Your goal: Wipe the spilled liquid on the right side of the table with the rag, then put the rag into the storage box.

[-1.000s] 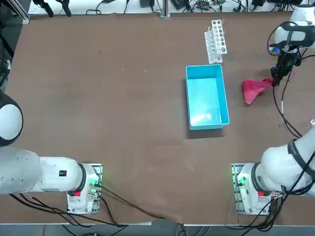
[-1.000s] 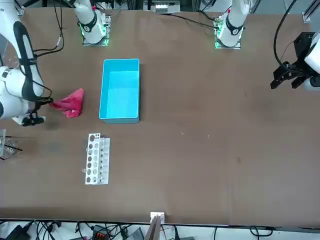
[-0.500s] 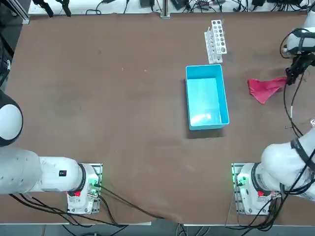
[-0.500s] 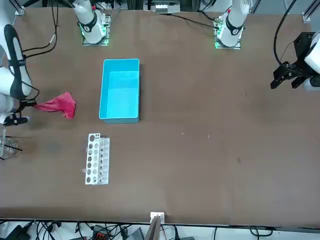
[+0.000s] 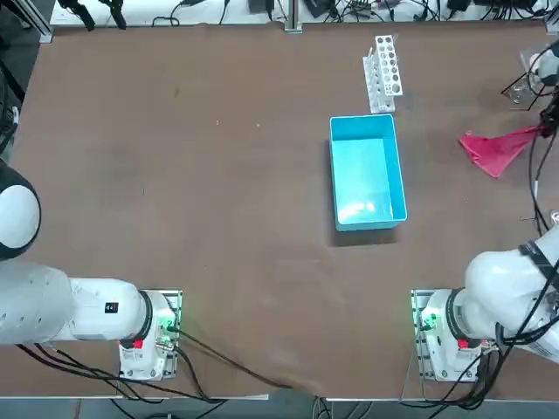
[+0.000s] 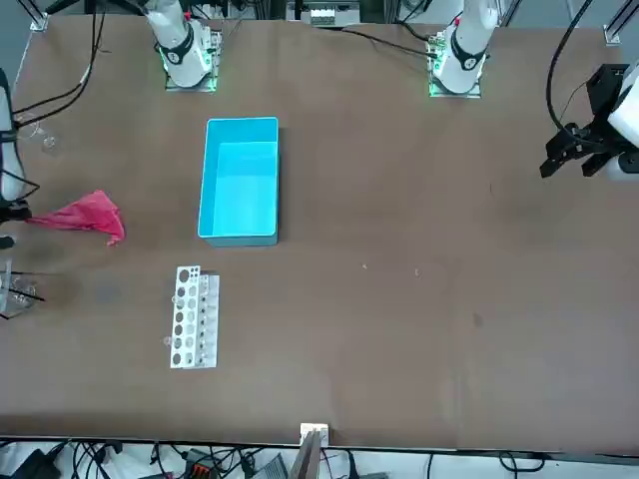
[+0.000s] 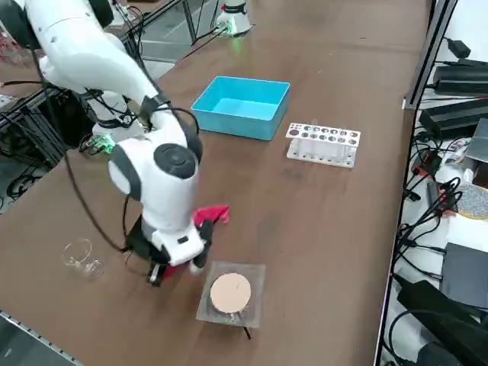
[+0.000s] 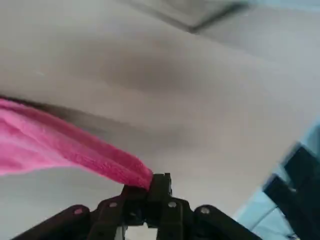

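One pink rag (image 5: pixel 499 153) is pinched in the right claw (image 8: pixel 150 182), closed, seemingly low over the tabletop (image 5: pixel 218 175). One blue bin (image 5: pixel 367 175) and one white rack (image 5: pixel 383 75) are seen; bare tabletop is left between bin and rag.

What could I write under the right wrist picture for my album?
Black right gripper pinching a soft pink cloth.

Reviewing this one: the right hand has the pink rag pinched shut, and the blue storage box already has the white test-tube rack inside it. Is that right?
Not quite: the top view shows the white test-tube rack outside the blue storage box, on the table just beyond it. The right hand does have the pink rag pinched shut.
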